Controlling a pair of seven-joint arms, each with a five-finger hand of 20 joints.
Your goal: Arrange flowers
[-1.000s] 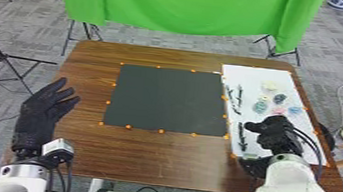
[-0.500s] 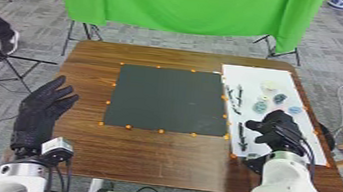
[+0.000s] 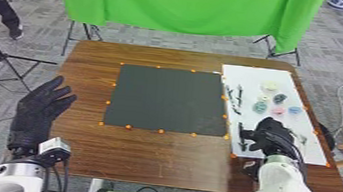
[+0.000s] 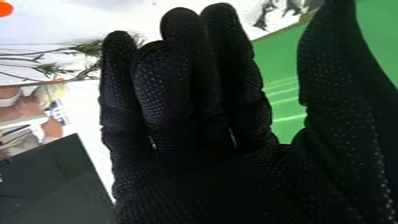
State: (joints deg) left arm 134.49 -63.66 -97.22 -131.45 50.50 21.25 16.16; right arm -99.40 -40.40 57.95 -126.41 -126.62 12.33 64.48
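"Head view: how are the right hand's fingers?"

"Right wrist view tells it better; the fingers are straight and close together, the thumb set apart."

"And what lies just beyond them?"

"In the head view, a dark stem is beside the hand; whether they touch, I honestly can't tell; the hand is over the near part of the white sheet."

"The flowers?"

"Small flower heads, pink, blue, green and cream, are farther up the sheet; leafy stems run along its left side; the left hand is at the table's left edge, its fingers straight, slightly spread."
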